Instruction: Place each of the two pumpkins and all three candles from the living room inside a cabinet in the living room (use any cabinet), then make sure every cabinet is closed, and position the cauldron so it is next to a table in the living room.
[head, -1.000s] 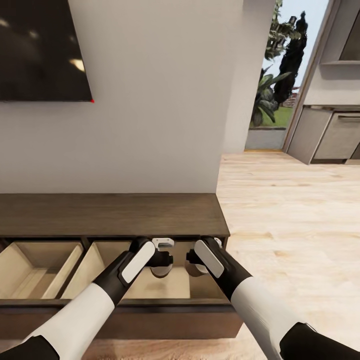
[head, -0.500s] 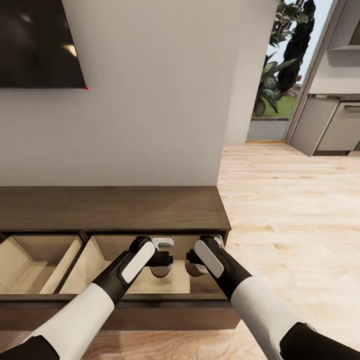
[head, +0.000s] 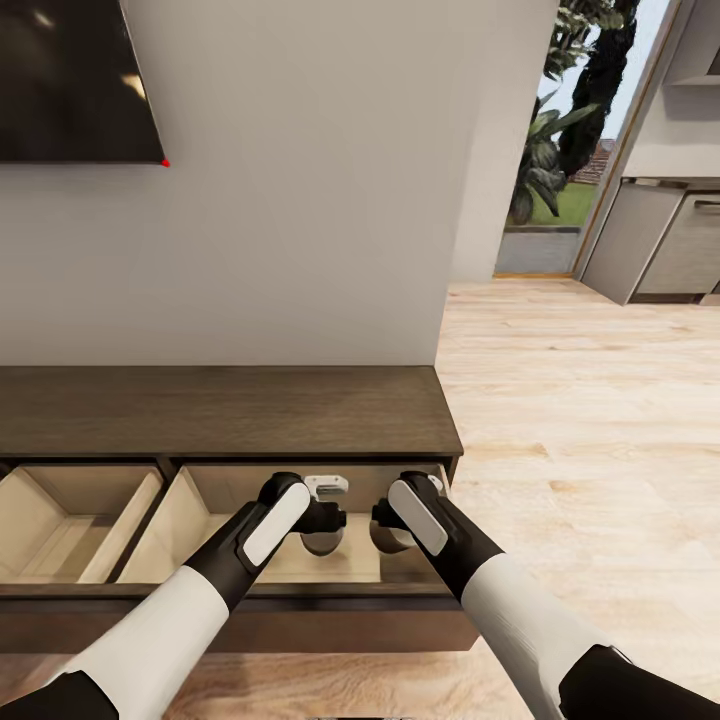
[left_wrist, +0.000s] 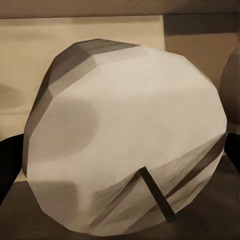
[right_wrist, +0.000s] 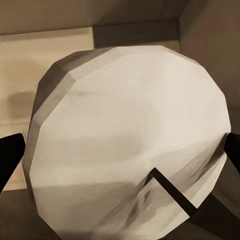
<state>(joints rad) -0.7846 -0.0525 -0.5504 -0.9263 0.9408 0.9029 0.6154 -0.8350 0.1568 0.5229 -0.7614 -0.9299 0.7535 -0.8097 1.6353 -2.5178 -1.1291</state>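
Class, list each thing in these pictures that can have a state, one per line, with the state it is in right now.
cabinet: both drawers pulled open
left tool: over the right-hand drawer, shut on a candle
left candle: held in the left tool
right tool: over the same drawer, shut on a candle
right candle: held in the right tool

The head camera looked forward and down from above both arms onto the cabinet (head: 230, 410) against the wall, its open right-hand drawer (head: 190, 525) just below. Each wrist camera sat very close behind a candle (left_wrist: 125, 140), the other candle (right_wrist: 130, 140) likewise, apparently facing into that same drawer, the part all views shared.
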